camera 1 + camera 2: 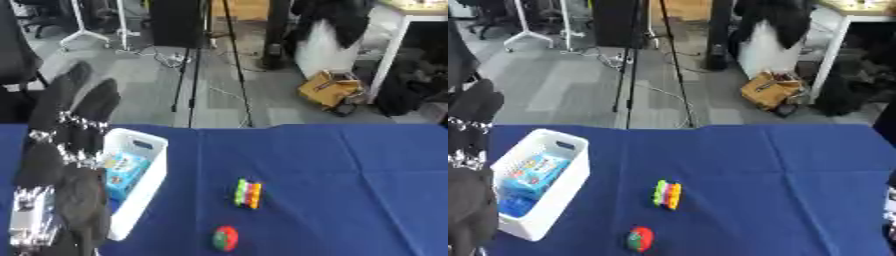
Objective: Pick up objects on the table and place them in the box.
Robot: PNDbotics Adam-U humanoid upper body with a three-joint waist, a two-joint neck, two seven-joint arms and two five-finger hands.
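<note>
The robot's left hand point(66, 150), black with silver joints, stands raised at the left side of the left eye view with its fingers straight and pointing up, holding nothing, and it hides part of the near-left wall of the white plastic box point(562, 185) just beside it. Inside that box lies a light blue printed packet point(531, 175), with something darker blue below it, so at least one object appears to be already stowed. Two things remain out on the dark blue tablecloth point(350, 190): a small block of bright stacked colours, green, yellow, pink and orange point(248, 194), to the right of the box and apart from it, and nearer the front edge a small round red and green ball point(225, 238). Judged from this, the task is partly done, with those two pieces left. The right eye view shows the box whole, with its contents clear of the hand, where the left eye view covers its near-left part; the right eye view also catches a dark shape at its lower right edge, too little to call the right hand.
</note>
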